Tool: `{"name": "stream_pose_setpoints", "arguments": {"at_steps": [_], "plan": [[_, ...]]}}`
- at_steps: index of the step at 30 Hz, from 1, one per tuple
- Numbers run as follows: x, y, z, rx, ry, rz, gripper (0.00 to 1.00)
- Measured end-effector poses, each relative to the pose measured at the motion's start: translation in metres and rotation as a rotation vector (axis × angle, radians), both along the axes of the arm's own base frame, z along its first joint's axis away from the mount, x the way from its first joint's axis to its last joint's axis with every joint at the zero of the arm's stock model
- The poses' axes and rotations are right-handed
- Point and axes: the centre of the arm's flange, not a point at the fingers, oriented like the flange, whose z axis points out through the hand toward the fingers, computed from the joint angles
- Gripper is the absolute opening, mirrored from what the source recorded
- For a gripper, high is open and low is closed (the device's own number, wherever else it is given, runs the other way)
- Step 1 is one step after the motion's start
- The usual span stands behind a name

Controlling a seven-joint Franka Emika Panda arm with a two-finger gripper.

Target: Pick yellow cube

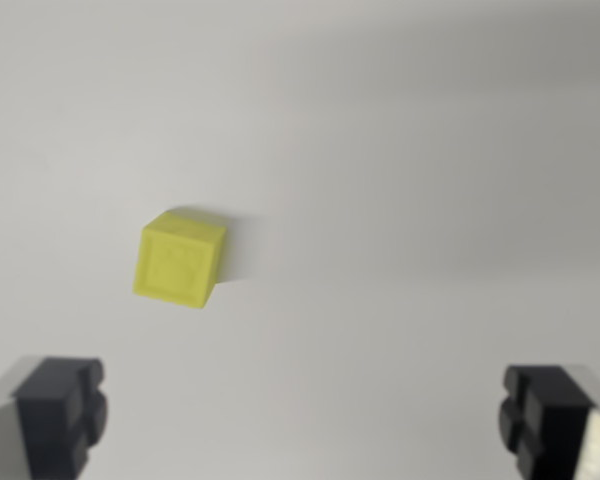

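Wrist view, looking down on a plain pale grey surface (400,150), evenly lit, slightly blurred throughout. Yellow cube (178,260) sits on the surface left of centre in the wrist view, a little below the middle of the frame. It is turned at a slight angle to the frame edges, top face showing a faint embossed pattern too soft to read. A weak shadow falls to its right and behind it. Gripper (305,415) enters from the bottom edge: one dark finger pad (62,410) at the wrist view's lower left, the other (542,415) at the lower right. Jaws stand wide apart, nothing between them. Cube lies above the line joining the two pads, nearer the left-hand pad, clear of both and touching neither. Height of the pads above the surface cannot be told.
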Motion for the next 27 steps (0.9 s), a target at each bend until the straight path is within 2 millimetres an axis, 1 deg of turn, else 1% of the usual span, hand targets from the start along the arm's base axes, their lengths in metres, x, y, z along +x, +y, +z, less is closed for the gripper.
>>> {"name": "stream_pose_setpoints", "arguments": {"at_steps": [5, 8, 27], "plan": [[0.0, 0.0, 0.0, 0.0, 0.0, -0.003, 1.0], [-0.002, 0.003, -0.004, 0.0, 0.001, -0.011, 1.0], [-0.011, 0.025, -0.051, -0.003, 0.002, -0.06, 1.0]]}}
